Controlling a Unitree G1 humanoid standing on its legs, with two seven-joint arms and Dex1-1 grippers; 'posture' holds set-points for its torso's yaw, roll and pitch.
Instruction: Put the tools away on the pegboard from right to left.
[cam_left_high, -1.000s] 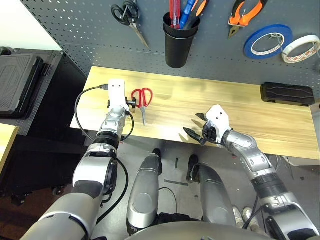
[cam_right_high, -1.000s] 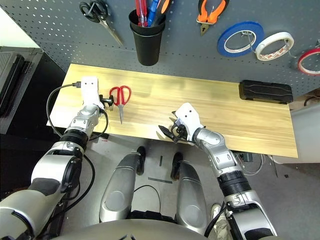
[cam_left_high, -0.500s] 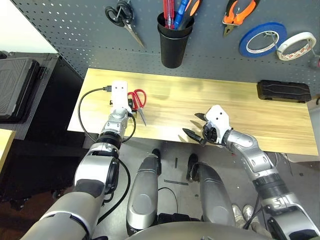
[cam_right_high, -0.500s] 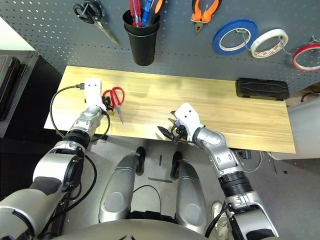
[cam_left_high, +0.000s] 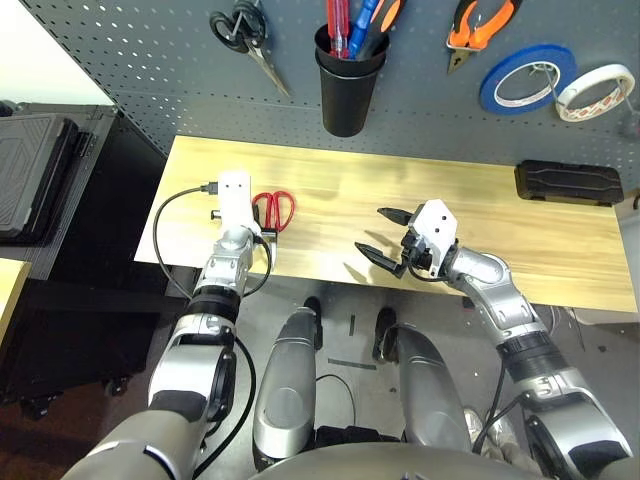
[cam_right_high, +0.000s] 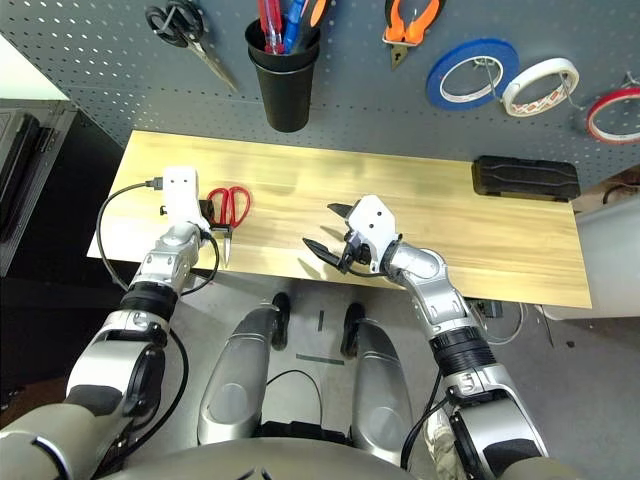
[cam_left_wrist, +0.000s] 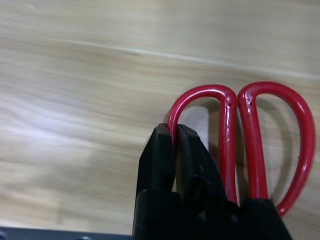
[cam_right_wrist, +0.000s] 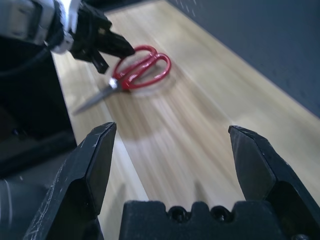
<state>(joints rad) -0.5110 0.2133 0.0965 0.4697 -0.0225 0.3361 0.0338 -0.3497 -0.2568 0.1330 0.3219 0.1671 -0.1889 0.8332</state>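
You had a pale wooden desk (cam_left_high: 330, 215) set against the wall, a black case (cam_left_high: 35, 170) beside it, and grey floor (cam_left_high: 350, 330) beneath.

The red-handled scissors (cam_left_high: 272, 212) lie flat on the counter (cam_left_high: 500, 225) at centre left of the frame, loops toward the pegboard (cam_left_high: 150, 50), blades closed and pointing at the near edge; the left pincer (cam_left_wrist: 175, 137) is clamped on the rim of one loop. Up on the dark, hole-dotted pegboard hang the orange-and-black pliers (cam_left_high: 476, 25), jaws down, and the thin red tape ring (cam_right_high: 614, 112) at far right. The red-handled screwdriver (cam_left_high: 343, 25) stands upright in the black cup (cam_left_high: 347, 85), top centre.
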